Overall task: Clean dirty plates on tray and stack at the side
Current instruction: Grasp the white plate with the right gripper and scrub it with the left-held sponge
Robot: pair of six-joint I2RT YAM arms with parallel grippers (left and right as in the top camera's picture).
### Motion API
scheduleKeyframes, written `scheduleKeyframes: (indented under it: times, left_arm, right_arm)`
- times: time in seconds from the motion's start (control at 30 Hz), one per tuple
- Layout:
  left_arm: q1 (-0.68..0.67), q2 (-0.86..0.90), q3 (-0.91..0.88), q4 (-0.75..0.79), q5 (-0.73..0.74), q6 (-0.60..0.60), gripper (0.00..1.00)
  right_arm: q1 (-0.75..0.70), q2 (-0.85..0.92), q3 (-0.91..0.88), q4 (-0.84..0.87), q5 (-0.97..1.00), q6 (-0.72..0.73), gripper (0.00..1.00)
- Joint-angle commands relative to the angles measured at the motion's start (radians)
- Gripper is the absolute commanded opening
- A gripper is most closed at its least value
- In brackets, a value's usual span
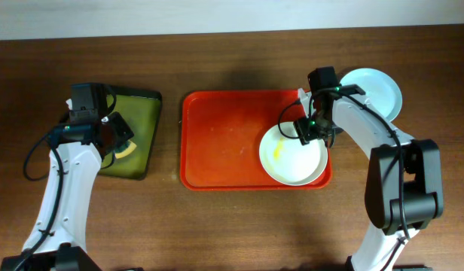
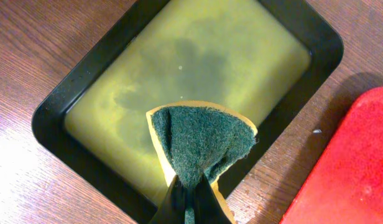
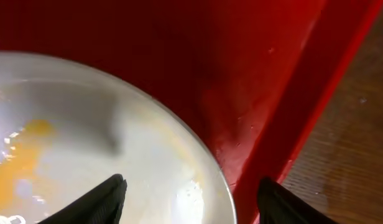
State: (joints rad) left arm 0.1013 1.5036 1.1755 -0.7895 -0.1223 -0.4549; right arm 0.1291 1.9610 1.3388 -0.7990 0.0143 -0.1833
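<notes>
Brown wood tabletop (image 1: 217, 226). Smeared plate (image 1: 288, 162) at right end of tray (image 1: 217, 143). Overhead alone shows second plate (image 1: 379, 86) off tray, beyond. Left wrist close-up: left gripper (image 2: 188, 193) pinched on green sponge (image 2: 201, 140) above olive tray (image 2: 55, 106). Right gripper (image 3: 193, 190) spread wide, holding nothing, astride plate rim; fingers cut off at frame bottom.

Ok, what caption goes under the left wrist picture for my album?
The left gripper holds a folded green-and-yellow sponge over the dark olive-green tray with black rim.

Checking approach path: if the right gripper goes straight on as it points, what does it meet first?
Likely the rim of the smeared plate: the right gripper straddles it, one finger over the plate, the other at the tray edge. Depth unclear.
</notes>
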Motion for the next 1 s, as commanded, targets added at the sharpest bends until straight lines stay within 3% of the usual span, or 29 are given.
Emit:
scheduleKeyframes:
  times: [0.0, 0.03, 0.1, 0.13, 0.17, 0.23, 0.33, 0.43, 0.57, 0.6, 0.8, 0.97]
  left_arm:
    - [0.006, 0.002, 0.003, 0.003, 0.003, 0.016, 0.0]
    - [0.006, 0.002, 0.003, 0.003, 0.003, 0.016, 0.0]
    - [0.006, 0.002, 0.003, 0.003, 0.007, 0.016, 0.0]
    - [0.006, 0.002, 0.003, 0.003, 0.025, 0.016, 0.0]
    - [0.006, 0.002, 0.003, 0.006, 0.03, 0.015, 0.0]
    - [0.006, 0.002, 0.003, 0.002, 0.03, 0.016, 0.0]
    - [0.006, 0.002, 0.002, 0.003, 0.053, 0.015, 0.0]
    - [0.003, 0.002, 0.002, 0.003, 0.135, 0.015, 0.0]
    - [-0.126, 0.003, -0.011, 0.021, 0.21, 0.016, 0.0]
    - [-0.172, 0.005, -0.021, 0.031, 0.21, 0.016, 0.0]
    - [-0.515, 0.201, -0.039, 0.229, 0.213, -0.034, 0.0]
    - [-0.638, 0.328, -0.039, 0.319, 0.212, -0.14, 0.0]
  right_arm:
    - [0.003, -0.005, -0.053, 0.006, -0.096, -0.022, 0.54]
    - [0.003, -0.005, -0.055, -0.005, -0.174, -0.011, 0.39]
    - [0.003, -0.005, -0.055, -0.007, -0.25, 0.069, 0.27]
    - [0.009, -0.005, -0.055, -0.009, -0.341, 0.081, 0.26]
    - [0.014, -0.005, -0.055, -0.016, -0.331, 0.095, 0.31]
    - [0.013, -0.006, -0.055, -0.092, -0.212, 0.34, 0.44]
    - [0.017, -0.005, -0.069, -0.189, -0.212, 0.378, 0.44]
    - [0.017, -0.005, -0.133, -0.119, -0.212, 0.456, 0.4]
    - [0.017, -0.005, -0.138, -0.056, -0.216, 0.481, 0.08]
    - [0.017, -0.005, -0.138, -0.043, -0.216, 0.48, 0.04]
    - [0.167, -0.005, -0.138, 0.182, -0.369, 0.256, 0.04]
    - [0.21, -0.005, -0.138, 0.232, -0.339, 0.299, 0.04]
